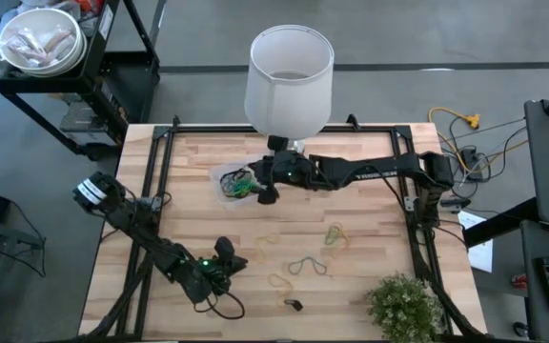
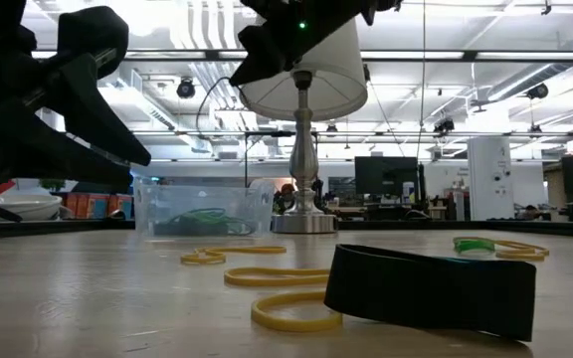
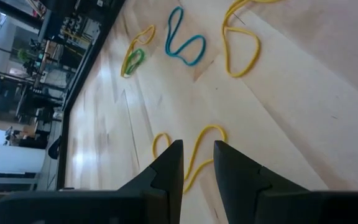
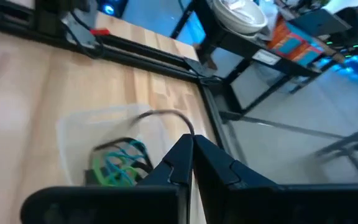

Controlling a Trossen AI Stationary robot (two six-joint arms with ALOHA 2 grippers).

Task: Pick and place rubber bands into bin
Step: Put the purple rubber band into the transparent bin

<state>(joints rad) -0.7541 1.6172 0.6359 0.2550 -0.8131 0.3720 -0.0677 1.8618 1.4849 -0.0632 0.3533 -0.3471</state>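
bright overhead light, blurred foreground

I see a white lamp [image 1: 290, 76] standing at the table's [image 1: 370, 224] far edge, its metal base [image 2: 303, 221] on the wood. A small green plant [image 1: 405, 307] sits at one near corner. A white bowl [image 1: 40, 42] rests on a black cart [image 1: 112, 71] off the table.

Left pincer [image 3: 197, 163] parted, right pincer [image 4: 192, 155] closed
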